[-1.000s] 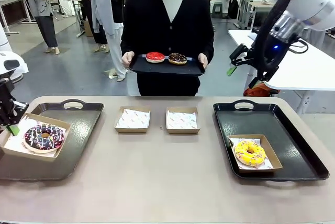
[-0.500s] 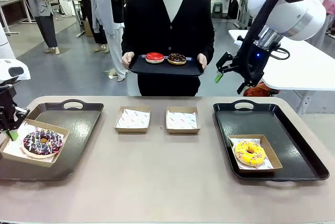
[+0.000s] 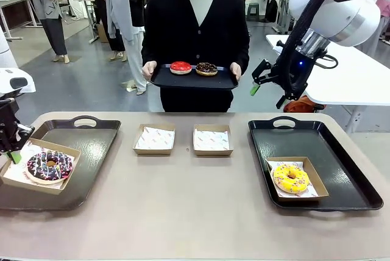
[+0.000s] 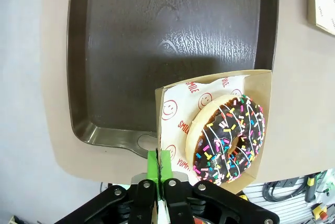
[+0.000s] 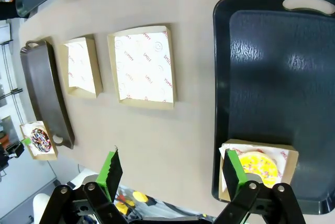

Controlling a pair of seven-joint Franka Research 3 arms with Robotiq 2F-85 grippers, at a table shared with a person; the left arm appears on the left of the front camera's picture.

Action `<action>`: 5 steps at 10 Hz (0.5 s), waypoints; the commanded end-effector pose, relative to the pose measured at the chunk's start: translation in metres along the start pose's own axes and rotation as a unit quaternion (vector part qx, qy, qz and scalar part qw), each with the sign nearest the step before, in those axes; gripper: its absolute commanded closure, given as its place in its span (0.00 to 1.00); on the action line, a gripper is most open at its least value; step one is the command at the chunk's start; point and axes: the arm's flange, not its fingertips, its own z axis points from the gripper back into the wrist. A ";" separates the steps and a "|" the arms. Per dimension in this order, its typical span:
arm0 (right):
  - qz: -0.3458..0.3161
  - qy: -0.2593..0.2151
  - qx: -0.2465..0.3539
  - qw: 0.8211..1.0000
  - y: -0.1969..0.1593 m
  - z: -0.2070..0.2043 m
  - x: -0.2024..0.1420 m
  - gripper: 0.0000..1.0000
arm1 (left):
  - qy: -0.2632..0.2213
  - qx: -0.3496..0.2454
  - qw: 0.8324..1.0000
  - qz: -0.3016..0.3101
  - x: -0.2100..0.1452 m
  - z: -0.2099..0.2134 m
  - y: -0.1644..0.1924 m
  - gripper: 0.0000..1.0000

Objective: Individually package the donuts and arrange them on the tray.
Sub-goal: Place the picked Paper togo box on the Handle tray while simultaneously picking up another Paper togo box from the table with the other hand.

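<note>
Left end effector (image 4: 159,164) is pinched tight on the rim of the square cardboard box (image 4: 261,80) holding the sprinkle-covered purple donut (image 4: 227,140), at the glossy dark tray (image 4: 172,41) edge. Right end effector (image 5: 170,169) hangs wide apart above the desk (image 3: 195,200).

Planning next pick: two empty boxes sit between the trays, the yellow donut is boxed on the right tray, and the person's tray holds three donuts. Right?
Not three: the front view shows two donuts on the person's tray, a red-glazed donut and a chocolate donut. The empty boxes and the yellow donut boxed on the right tray are as you say.
</note>
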 end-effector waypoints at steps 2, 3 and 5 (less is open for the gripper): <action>0.000 -0.003 0.000 1.000 0.000 0.002 0.000 0.00 | -0.003 -0.002 1.000 -0.001 -0.001 0.002 0.000 0.99; 0.000 -0.003 0.000 1.000 0.000 0.002 0.000 0.00 | -0.003 -0.002 1.000 -0.001 -0.001 0.002 0.000 0.99; 0.009 0.006 -0.036 0.999 0.011 -0.008 0.004 0.00 | 0.007 0.013 1.000 -0.016 0.004 -0.005 -0.005 0.99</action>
